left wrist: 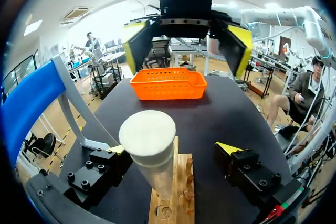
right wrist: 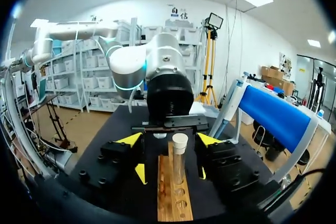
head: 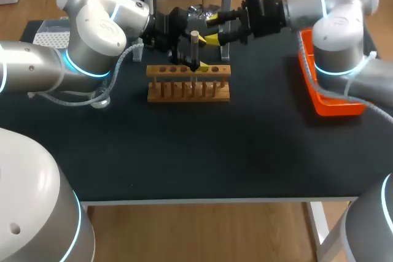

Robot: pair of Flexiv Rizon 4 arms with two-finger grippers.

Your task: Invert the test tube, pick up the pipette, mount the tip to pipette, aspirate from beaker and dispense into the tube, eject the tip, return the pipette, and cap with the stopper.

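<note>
Stopper (left wrist: 147, 132) sits in the mouth of the test tube (head: 194, 47), which stands upright in the wooden rack (head: 188, 87), mid-surface toward the far edge. You look to be at the last step, capping apparently done. Liquid inside: cannot tell. Your left gripper (left wrist: 174, 149) and right gripper (right wrist: 171, 172) face each other across the tube. Both have fingers spread, and neither visibly clamps it.

Orange basket (head: 338, 107) right, wooden rack (head: 187, 93) centre, black table (head: 184, 151).

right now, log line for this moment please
test tube: stoppered, upright in rack | left tool: open, straddling it | right tool: open, opposite
</note>
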